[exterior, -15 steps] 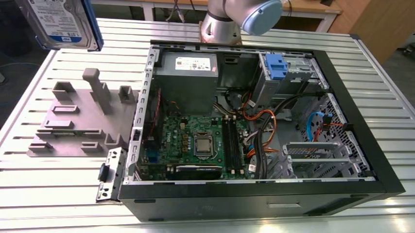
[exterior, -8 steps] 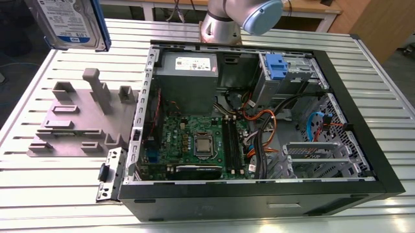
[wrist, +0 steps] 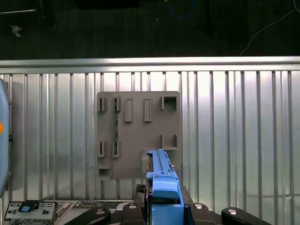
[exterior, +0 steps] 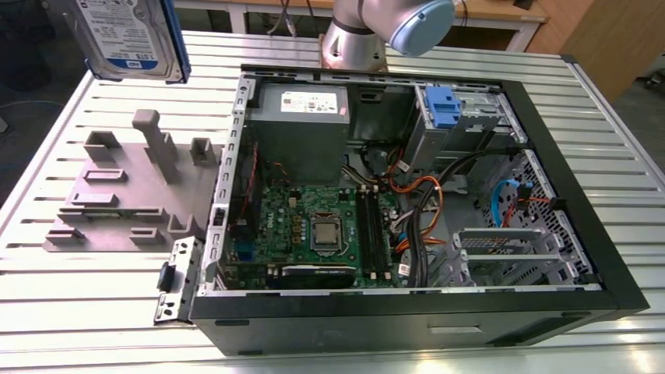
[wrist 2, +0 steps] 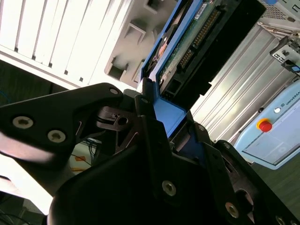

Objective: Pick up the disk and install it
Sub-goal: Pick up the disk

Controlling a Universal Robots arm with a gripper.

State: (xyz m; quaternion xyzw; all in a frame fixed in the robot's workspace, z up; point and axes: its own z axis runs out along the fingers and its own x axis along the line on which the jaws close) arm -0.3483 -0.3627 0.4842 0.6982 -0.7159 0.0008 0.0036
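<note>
The gripper (wrist 2: 166, 110) has its fingers (wrist 2: 149, 136) clamped on one end of the disk (wrist 2: 197, 37), gripping its blue carrier and holding it aloft over the grey fixture (exterior: 124, 195), on the exterior view's left of the open case (exterior: 416, 312). Held by one end only, the disk could pivot or slip, then snag the case wall or the loose cables (exterior: 416, 183). A white-and-blue label covers the disk's face; the power supply (exterior: 301, 117) bears a white one
</note>
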